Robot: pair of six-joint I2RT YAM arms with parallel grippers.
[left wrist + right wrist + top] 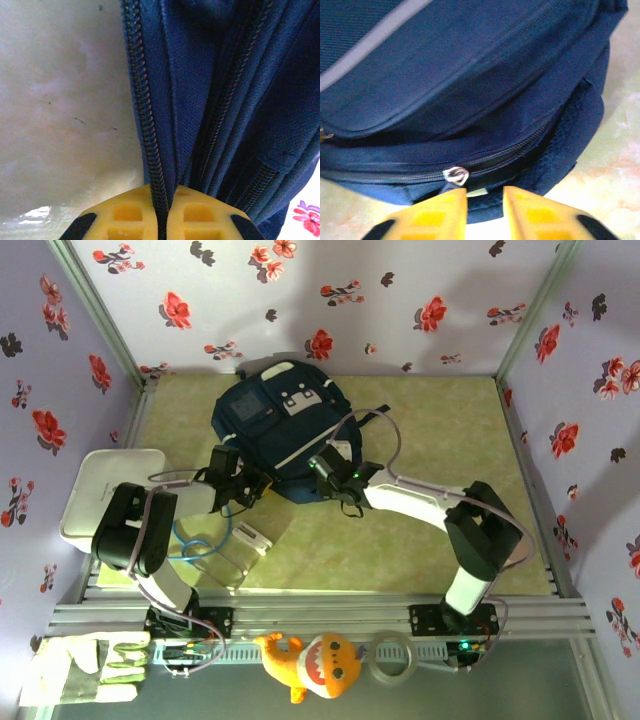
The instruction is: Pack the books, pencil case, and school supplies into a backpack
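The backpack (pixel 262 425) is navy with white trim, the tray (pixel 100 475) white, the walls (pixel 400 290) lilac with red flowers.

A big dark blue backpack (pixel 470 75) fills most of the view. A thin pale line (pixel 375 32) runs across its top left part. A black zipper (pixel 520 145) goes along its lower edge, and a small shiny silver zipper pull (pixel 456 176) sits on it. Just under the pull is the right gripper (pixel 485 196). Its two yellow jaws stand a little apart, with nothing between them. The pull is right above the tip of one jaw. The pale green desk (pixel 620 150) shows on the right.
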